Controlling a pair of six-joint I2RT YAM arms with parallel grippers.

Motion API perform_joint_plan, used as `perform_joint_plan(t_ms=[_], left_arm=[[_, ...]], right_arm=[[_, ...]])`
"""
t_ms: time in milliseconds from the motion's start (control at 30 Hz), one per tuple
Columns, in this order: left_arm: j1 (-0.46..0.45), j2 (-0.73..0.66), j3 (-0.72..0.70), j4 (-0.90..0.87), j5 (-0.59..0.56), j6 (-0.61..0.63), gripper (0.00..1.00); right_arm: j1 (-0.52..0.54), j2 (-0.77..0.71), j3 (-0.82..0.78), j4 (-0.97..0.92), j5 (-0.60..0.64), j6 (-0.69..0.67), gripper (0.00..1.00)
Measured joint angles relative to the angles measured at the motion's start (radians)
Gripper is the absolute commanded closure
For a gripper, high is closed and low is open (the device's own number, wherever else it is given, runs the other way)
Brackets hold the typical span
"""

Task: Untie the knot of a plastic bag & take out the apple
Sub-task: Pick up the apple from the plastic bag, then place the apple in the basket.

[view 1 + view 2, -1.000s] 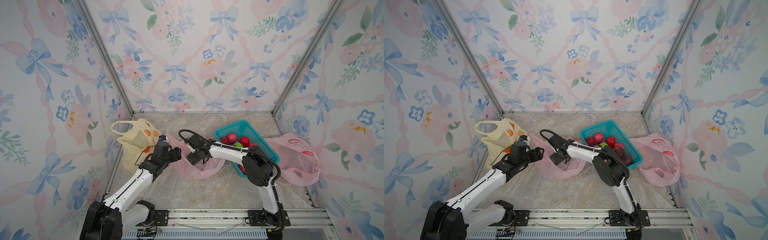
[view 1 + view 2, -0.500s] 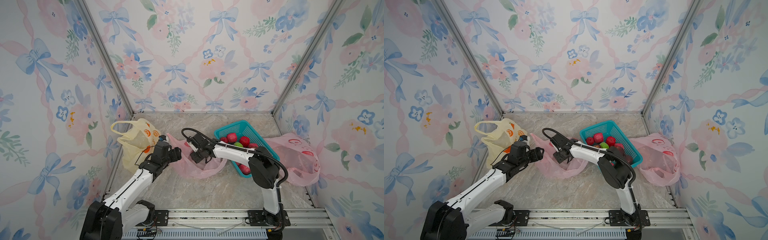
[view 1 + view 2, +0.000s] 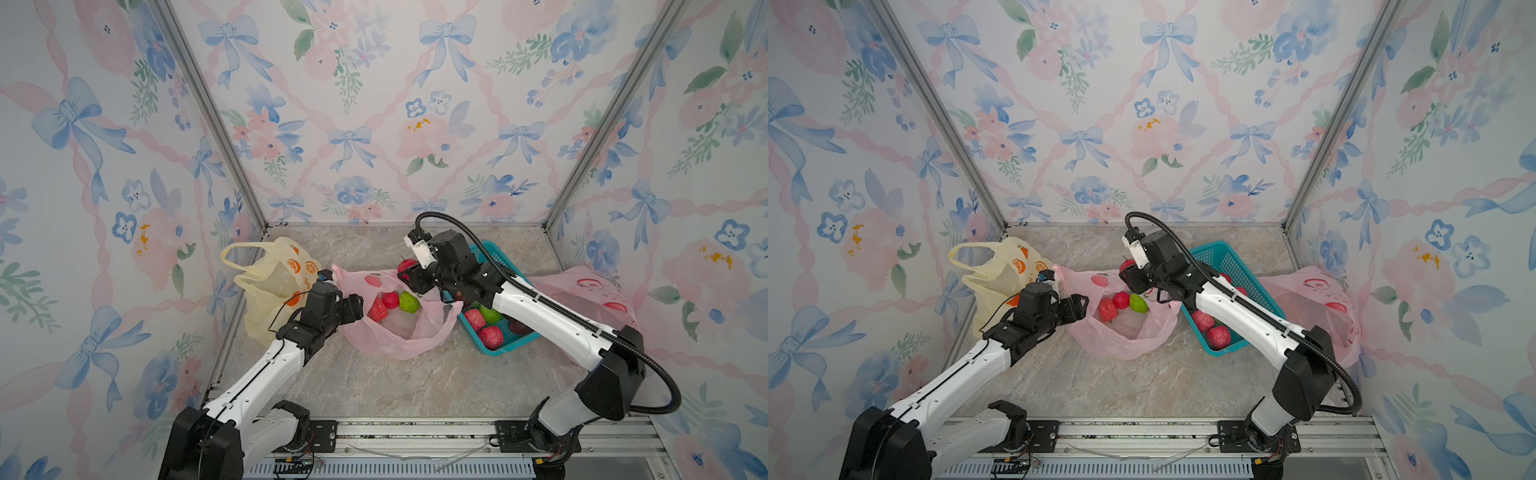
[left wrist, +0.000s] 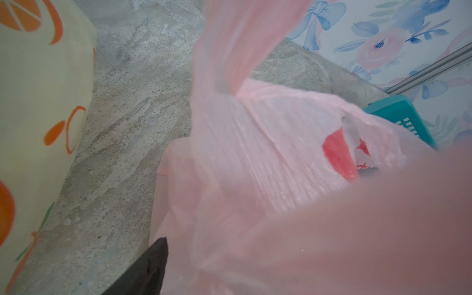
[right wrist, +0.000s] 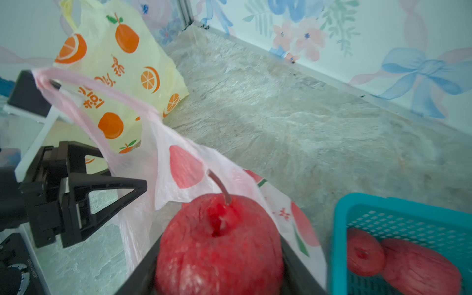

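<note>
Well, I judge most of the job done. The pink bag [image 3: 399,336] lies on the floor between my two arms with no knot that I can see and its mouth gaping. My right gripper [image 3: 409,279] is clamped on a red apple [image 5: 217,245], stem up between the jaws. In both top views the apple sits at the bag's far rim, close to the basket [image 5: 337,242]. I cannot tell whether it is fully clear of the film.

My left gripper [image 3: 355,306] stands at the bag's left edge with its jaws apart. In the right wrist view a handle loop of the bag is strung over it, which I take to be holding the mouth wide.

What is left, as I read it, is to carry the apple clear and set it down, probably in the basket with the other fruit. Two red fruits [image 3: 384,305] and a green one [image 3: 409,301] lie in the bag.

As for writing, the yellow bag [image 3: 274,286] carries orange-fruit prints and orange characters I cannot make out. The pink bag has red fruit pictures and tiny red marks, too small to read. No brand shows anywhere.
</note>
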State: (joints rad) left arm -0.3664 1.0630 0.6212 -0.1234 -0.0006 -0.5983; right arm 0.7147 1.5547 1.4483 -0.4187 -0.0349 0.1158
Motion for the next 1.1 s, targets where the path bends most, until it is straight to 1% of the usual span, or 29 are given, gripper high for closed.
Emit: perform_joint_plan(t_ms=[100, 233, 367, 467, 600, 667, 767, 900, 1000, 1100], left_arm=[[-0.006, 0.000, 0.000, 0.000, -0.003, 0.005, 0.19], [-0.014, 0.000, 0.001, -0.003, -0.003, 0.015, 0.19], [-0.059, 0.000, 0.022, -0.008, -0.015, 0.031, 0.19], [-0.119, 0.000, 0.062, -0.031, -0.062, 0.050, 0.19], [-0.195, -0.006, 0.091, -0.064, -0.174, 0.068, 0.20], [-0.227, -0.020, 0.091, -0.087, -0.235, 0.071, 0.20], [-0.237, -0.034, 0.092, -0.107, -0.296, 0.074, 0.20], [-0.251, -0.015, 0.116, -0.137, -0.352, 0.085, 0.20], [-0.283, 0.000, 0.146, -0.138, -0.388, 0.109, 0.20], [-0.303, 0.000, 0.158, -0.137, -0.411, 0.125, 0.20]], right_arm=[[-0.053, -0.036, -0.024, 0.000, 0.001, 0.000, 0.47], [-0.073, -0.061, -0.090, -0.005, 0.029, -0.001, 0.45], [-0.106, -0.074, -0.134, -0.034, 0.070, -0.005, 0.44], [-0.163, -0.074, -0.141, -0.046, 0.117, -0.013, 0.44], [-0.232, -0.062, -0.141, -0.056, 0.195, -0.037, 0.44], [-0.264, -0.034, -0.137, -0.061, 0.230, -0.050, 0.44], [-0.301, 0.033, -0.126, -0.066, 0.273, -0.066, 0.44], [-0.343, 0.142, -0.096, -0.071, 0.322, -0.084, 0.43], [-0.373, 0.218, -0.071, -0.071, 0.345, -0.098, 0.43], [-0.397, 0.281, -0.043, -0.069, 0.365, -0.105, 0.41]])
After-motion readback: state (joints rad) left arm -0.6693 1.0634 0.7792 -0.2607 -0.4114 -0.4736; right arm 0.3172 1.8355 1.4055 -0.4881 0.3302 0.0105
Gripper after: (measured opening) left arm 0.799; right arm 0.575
